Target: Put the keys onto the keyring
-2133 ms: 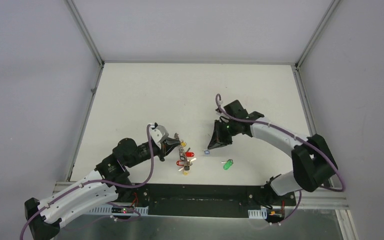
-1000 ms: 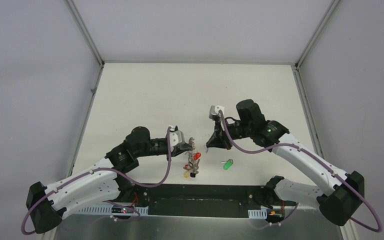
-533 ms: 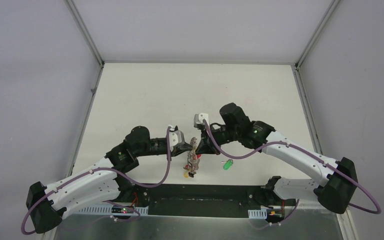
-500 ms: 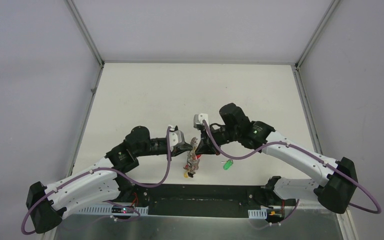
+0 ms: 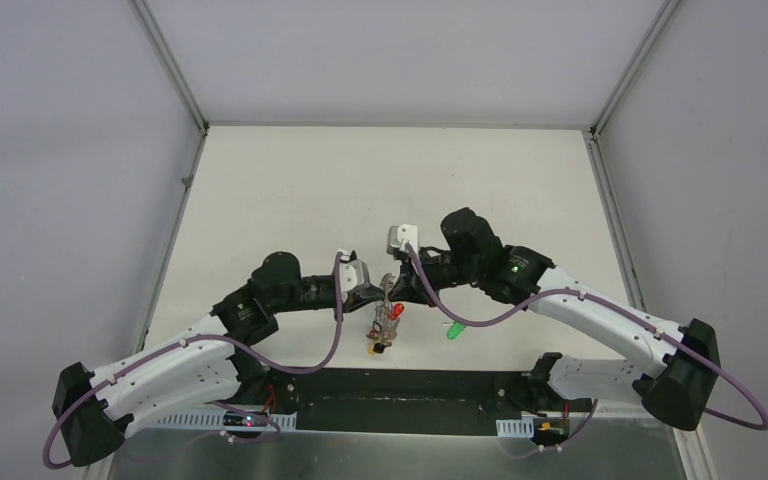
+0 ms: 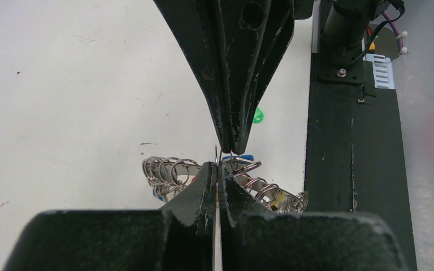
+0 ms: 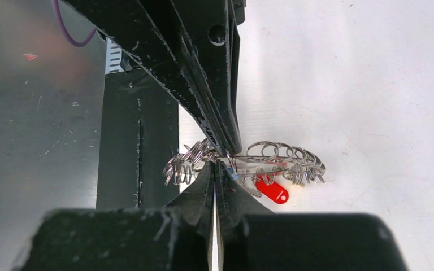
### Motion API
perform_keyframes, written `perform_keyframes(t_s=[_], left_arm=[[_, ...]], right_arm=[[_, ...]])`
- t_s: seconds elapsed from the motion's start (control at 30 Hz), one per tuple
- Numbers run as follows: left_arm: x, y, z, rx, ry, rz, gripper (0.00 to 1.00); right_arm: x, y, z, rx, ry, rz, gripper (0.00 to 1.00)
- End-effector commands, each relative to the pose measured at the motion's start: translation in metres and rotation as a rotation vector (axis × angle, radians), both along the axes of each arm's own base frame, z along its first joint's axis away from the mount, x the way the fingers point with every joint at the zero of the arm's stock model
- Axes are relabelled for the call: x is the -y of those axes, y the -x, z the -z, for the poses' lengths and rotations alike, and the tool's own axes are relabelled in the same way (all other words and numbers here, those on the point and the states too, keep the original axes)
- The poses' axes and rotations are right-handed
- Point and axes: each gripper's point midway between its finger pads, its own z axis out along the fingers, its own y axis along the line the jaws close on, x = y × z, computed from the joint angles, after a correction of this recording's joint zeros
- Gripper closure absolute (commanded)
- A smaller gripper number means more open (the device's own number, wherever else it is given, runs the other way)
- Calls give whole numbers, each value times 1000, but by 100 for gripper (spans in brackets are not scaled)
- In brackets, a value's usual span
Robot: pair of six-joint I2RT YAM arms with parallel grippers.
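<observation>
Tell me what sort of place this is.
Probably a robot lab test cell: a white table boxed in by plain grey panels, a left arm and right arm bolted at its near edge, both meeting at a keyring.

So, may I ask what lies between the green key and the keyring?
Only bare table between the green key and keyring, in the top view.

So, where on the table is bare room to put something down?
Bare: the table's far half, from the back edge to the arms, and its left strip. Crowded: near middle, where left hand and right hand meet at the keyring, green key beside.
</observation>
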Motion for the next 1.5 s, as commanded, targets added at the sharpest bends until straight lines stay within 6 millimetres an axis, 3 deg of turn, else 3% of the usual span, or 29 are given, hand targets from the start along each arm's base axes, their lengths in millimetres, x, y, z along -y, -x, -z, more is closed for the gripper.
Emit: perform_keyframes(t_s=[0.0, 0.23, 0.67, 1.17, 1.27, 1.37, 1.4, 1.43, 1.47], left_arm=[[4, 1, -50, 90, 126, 17, 100], [4, 2, -49, 83, 126, 19, 100], [3, 3, -49, 82, 124, 19, 100], [2, 4, -50, 85, 132, 17, 100], [1, 5, -52, 90, 140, 21, 100], [1, 5, -53, 98, 149, 19, 100], [0, 5, -54, 102, 151, 18, 100], [0, 6, -55, 106, 156, 19, 100], [-1, 6, -56, 108, 161, 20, 100]], right_arm=[[-4, -17, -23, 82, -41, 68, 100], [-4, -20, -25, 81, -44, 93, 100], [1, -30, -11, 31, 21, 191, 100], [0, -28, 3, -18, 47, 196, 100], [-2, -26, -1, -7, 20, 178, 82], [-2, -26, -8, 30, -30, 178, 59], [0, -25, -8, 39, -45, 179, 59], [1, -26, -9, 54, -60, 185, 46], [2, -26, -11, 64, -74, 186, 43]])
